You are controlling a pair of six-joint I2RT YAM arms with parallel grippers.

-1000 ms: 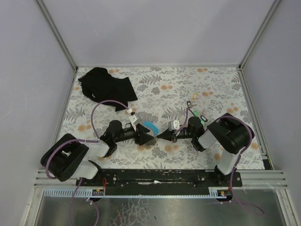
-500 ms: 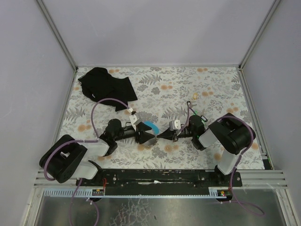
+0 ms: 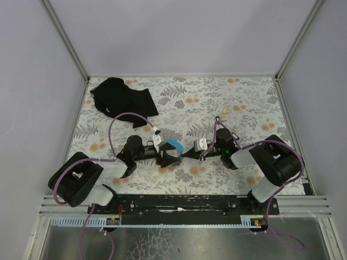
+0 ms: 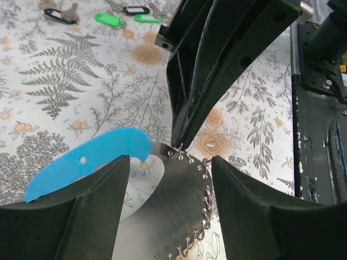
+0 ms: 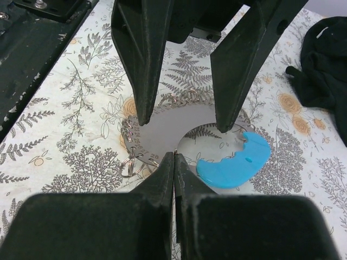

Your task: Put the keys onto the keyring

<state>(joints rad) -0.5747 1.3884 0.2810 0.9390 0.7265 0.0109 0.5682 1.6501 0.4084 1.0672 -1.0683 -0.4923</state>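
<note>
Grey sheet metal makes up most of the keyring (image 5: pixel 168 127). It is a thin, flat crescent plate (image 4: pixel 168 200) edged with small wire loops (image 4: pixel 205 197), and a blue plastic band (image 4: pixel 87 162) is joined to it at one end. It is held up off the table (image 3: pixel 255 103), towards the near edge, between the two grippers.

It is judged to be light, stiff and smooth, so it is likely to skate over the patterned covering when laid down and pushed. Lying flat, it would offer little for fingers to get under. The thicker band, or an edge of the plate once tipped up, is judged the surest place to take hold. The loops look fine and springy and are probably easy to bend, so they are better pinched singly at the tip than squeezed.

The left gripper (image 4: pixel 171 162) is set over the plate with its fingers spread, one tip to each side of the crescent's opening, and nothing is clamped between them. The right gripper (image 5: pixel 174 157) is pressed fully together, and its tips meet the plate's looped edge. The edge is caught between them.

The keys (image 4: pixel 108 19), with green and black tags, lie loose on the table well apart from the keyring, on the right arm's side. None has yet been threaded on. A black cloth (image 3: pixel 122 97) lies at the far left corner.
</note>
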